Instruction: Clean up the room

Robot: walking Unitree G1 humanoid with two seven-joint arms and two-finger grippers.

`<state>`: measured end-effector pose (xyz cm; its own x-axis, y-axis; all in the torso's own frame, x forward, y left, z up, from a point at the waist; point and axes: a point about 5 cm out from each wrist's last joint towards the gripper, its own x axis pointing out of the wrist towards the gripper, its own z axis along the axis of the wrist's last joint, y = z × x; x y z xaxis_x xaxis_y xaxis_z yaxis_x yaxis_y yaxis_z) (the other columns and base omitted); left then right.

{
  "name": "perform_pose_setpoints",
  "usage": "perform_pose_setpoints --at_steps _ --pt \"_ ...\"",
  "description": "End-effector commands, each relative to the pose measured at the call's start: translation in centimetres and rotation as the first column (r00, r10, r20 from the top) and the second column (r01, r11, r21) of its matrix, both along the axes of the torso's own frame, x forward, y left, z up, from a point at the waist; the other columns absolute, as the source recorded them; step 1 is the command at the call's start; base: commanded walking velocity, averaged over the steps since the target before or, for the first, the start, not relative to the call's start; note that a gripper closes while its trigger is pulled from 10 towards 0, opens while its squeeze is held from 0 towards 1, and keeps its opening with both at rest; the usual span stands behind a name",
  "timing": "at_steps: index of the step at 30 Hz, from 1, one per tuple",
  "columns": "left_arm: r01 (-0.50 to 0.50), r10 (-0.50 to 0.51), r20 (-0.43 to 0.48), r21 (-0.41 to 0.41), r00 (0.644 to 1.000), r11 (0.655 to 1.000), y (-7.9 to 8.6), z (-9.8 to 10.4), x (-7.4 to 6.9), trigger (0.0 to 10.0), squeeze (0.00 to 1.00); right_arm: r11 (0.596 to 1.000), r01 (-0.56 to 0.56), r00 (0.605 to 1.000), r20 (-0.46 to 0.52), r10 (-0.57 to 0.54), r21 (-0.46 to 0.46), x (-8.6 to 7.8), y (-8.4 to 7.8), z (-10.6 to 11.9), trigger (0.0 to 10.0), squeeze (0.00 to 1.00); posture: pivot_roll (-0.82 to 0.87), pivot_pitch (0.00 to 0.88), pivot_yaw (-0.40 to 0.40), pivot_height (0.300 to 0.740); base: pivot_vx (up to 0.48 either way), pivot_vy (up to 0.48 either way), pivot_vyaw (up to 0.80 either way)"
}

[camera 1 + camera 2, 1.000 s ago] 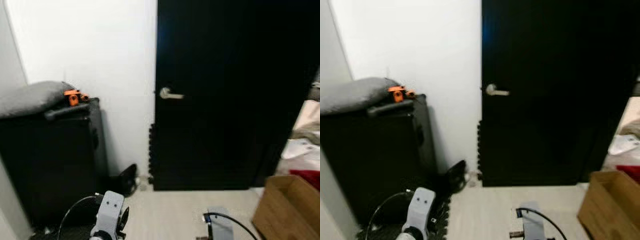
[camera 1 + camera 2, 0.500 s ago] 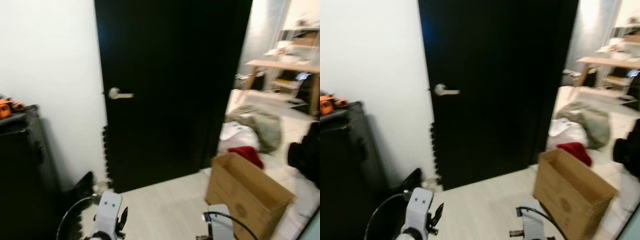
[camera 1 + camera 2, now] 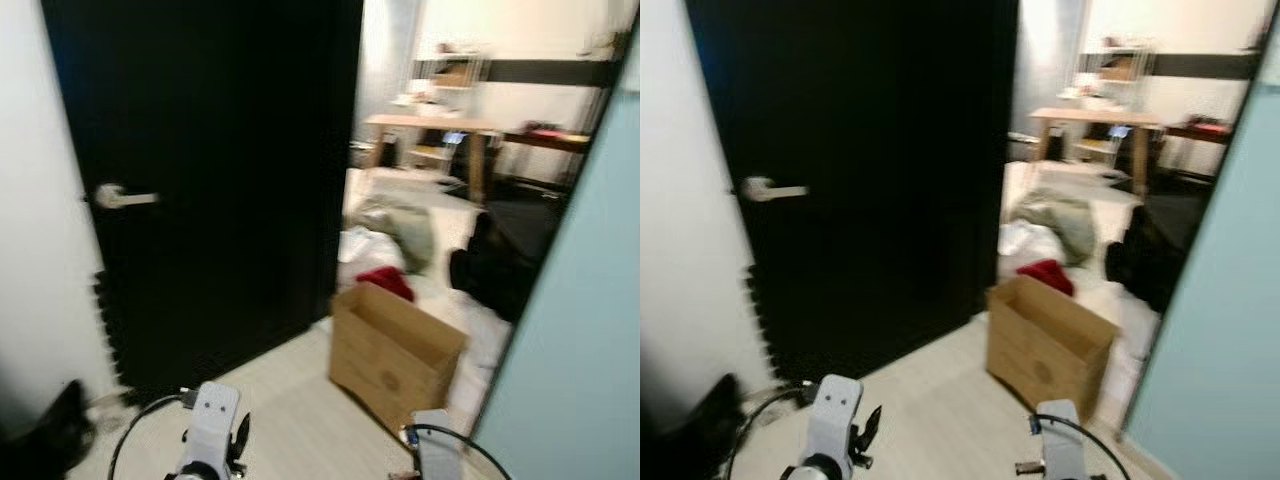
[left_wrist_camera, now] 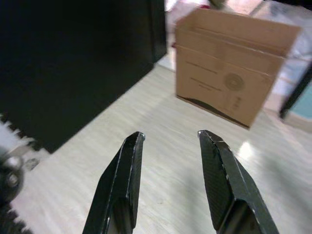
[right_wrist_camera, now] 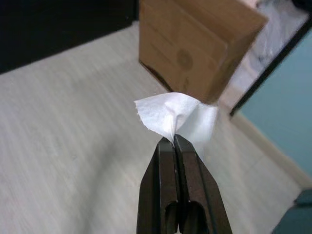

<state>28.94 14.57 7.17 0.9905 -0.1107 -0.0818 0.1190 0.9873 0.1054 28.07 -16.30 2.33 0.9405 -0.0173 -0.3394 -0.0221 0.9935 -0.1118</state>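
My right gripper (image 5: 174, 140) is shut on a crumpled white tissue (image 5: 170, 114), held above the pale wood floor. An open cardboard box (image 3: 395, 350) stands on the floor ahead and to the right, by the doorway; it also appears as the cardboard box (image 4: 234, 68) and the cardboard box (image 5: 195, 39) in the wrist views. My left gripper (image 4: 170, 139) is open with nothing between its fingers, low over the floor. Both silver forearms sit at the bottom of the head views, the left arm (image 3: 212, 430) and the right arm (image 3: 435, 455).
A black door (image 3: 200, 180) with a silver handle (image 3: 120, 197) stands on the left. A teal panel (image 3: 580, 330) closes the right side. Beyond the doorway lie a red cloth (image 3: 385, 282), pale bags (image 3: 400, 225), a dark heap (image 3: 510, 255) and a wooden desk (image 3: 430, 130).
The camera has swung to the right: the black cabinet and grey cushion have left the picture, and the doorway, box and far room have come into view.
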Motion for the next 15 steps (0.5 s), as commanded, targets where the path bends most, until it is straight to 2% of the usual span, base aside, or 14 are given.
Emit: perform_pose_setpoints --at_steps 1,9,15 --pt "-0.005 0.005 -0.028 0.007 1.0 1.0 0.06 -0.55 -0.14 10.0 0.0 1.0 0.008 1.0 -0.01 -0.008 0.0 -0.01 -0.2 -0.11 10.0 0.0 0.01 0.079 0.006 0.74 0.0 0.0 -0.8" --pt "-0.005 0.006 -0.02 0.009 1.0 1.0 -0.06 -0.44 -0.13 10.0 0.0 1.0 0.004 1.0 -0.005 -0.004 0.001 0.0 -0.22 -0.04 10.0 0.0 0.01 0.08 0.003 0.74 0.0 0.0 -0.8" --pt "-0.014 0.014 -0.016 -0.002 1.0 1.0 -0.05 -0.36 -0.05 10.0 0.0 0.999 -0.03 1.0 0.002 0.03 -0.016 0.11 0.16 0.03 10.0 0.0 0.01 0.08 0.003 0.74 0.0 0.0 0.0"
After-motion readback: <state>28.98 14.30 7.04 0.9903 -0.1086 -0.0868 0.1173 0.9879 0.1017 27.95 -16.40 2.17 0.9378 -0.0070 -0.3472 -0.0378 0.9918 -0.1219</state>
